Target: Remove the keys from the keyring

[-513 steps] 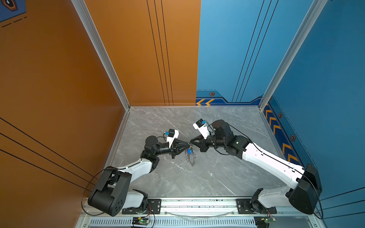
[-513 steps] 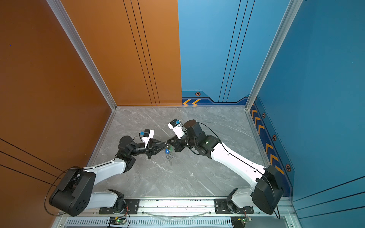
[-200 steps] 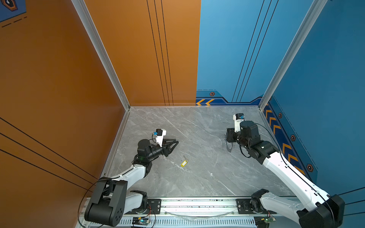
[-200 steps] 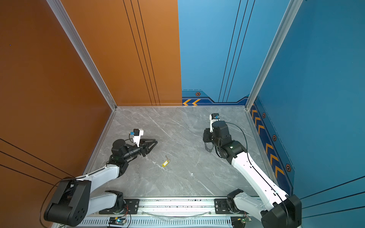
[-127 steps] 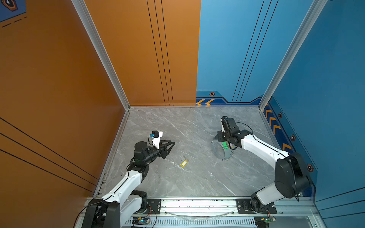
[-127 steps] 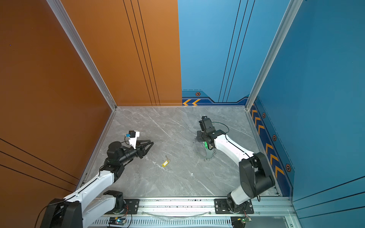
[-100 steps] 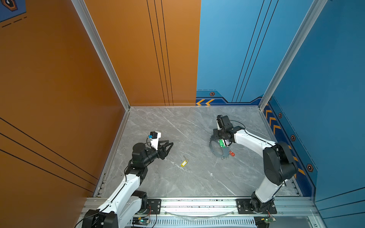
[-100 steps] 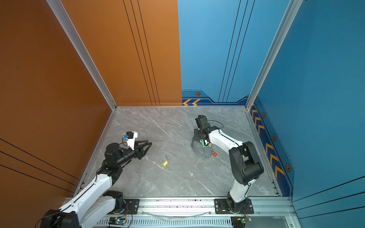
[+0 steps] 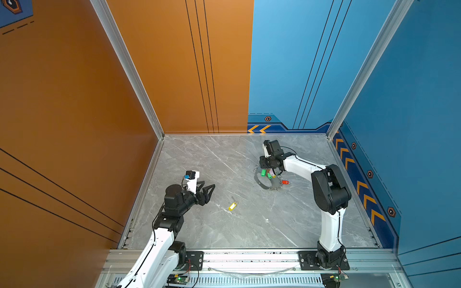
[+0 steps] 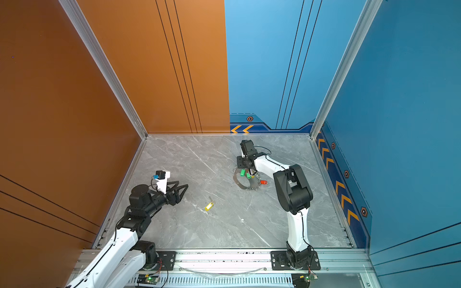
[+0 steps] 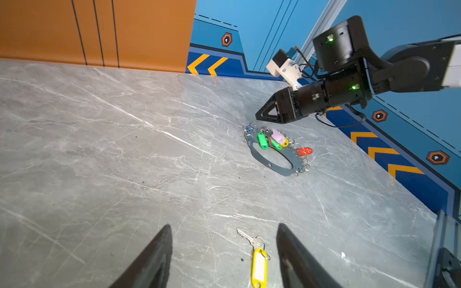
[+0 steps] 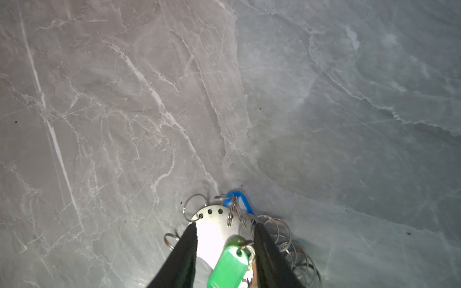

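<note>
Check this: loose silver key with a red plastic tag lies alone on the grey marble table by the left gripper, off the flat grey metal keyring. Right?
Wrong colour. The loose silver key by the left gripper has a yellow plastic tag, not red; the left wrist view shows it. Rest holds.

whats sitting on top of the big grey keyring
On the keyring, far arc: two green tags, a pink tag, a yellow tag, piled together. Their keys are mostly covered.
</note>
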Robot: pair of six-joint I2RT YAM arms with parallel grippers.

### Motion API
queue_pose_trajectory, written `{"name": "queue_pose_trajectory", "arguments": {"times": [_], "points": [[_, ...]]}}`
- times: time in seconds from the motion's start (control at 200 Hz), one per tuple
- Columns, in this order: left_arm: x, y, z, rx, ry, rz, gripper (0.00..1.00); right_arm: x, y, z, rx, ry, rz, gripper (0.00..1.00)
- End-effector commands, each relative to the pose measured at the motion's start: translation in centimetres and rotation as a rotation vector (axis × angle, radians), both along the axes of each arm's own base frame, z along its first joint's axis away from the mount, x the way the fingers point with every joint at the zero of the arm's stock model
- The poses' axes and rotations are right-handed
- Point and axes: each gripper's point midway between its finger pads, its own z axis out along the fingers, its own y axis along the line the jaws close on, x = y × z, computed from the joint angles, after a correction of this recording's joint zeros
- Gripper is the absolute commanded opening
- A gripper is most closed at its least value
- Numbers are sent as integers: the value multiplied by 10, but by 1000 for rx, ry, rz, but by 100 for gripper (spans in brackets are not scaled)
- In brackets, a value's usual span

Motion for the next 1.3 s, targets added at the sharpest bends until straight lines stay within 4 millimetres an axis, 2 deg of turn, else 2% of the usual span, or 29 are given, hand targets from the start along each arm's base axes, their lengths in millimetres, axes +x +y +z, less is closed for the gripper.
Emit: {"name": "queue_pose_trajectory", "arguments": {"times": [0.0, 0.14, 0.16, 0.195, 0.265, 0.405, 0.536, 0.686, 0.821, 0.961, 1.061, 1.216, 1.291], "points": [[6, 20, -11, 39, 23, 118, 72, -8, -4, 48, 14, -109, 23, 43], [14, 39, -10, 57, 4, 228, 85, -26, -31, 80, -45, -226, -20, 45], [15, 42, -11, 60, 1, 247, 85, -29, -38, 84, -56, -246, -39, 45], [17, 47, -11, 65, -7, 279, 94, -33, -48, 92, -74, -280, -68, 45], [20, 59, -10, 72, -29, 346, 100, -42, -71, 102, -114, -339, -132, 46], [25, 76, -8, 107, -77, 427, 98, -57, -121, 113, -186, -430, -284, 49], [33, 86, -5, 134, -100, 470, 98, -71, -166, 115, -257, -511, -454, 52], [43, 108, -8, 200, -93, 571, 98, -94, -212, 115, -333, -590, -644, 72], [50, 125, -13, 226, -114, 640, 98, -112, -247, 110, -378, -641, -774, 78], [59, 135, -24, 233, -93, 663, 98, -122, -271, 100, -418, -635, -844, 79], [68, 144, -33, 237, -73, 687, 98, -125, -281, 92, -432, -625, -877, 80], [80, 150, -50, 242, -79, 694, 98, -119, -269, 68, -429, -621, -771, 86], [85, 150, -52, 239, -102, 680, 98, -120, -266, 59, -401, -654, -757, 91]]}}
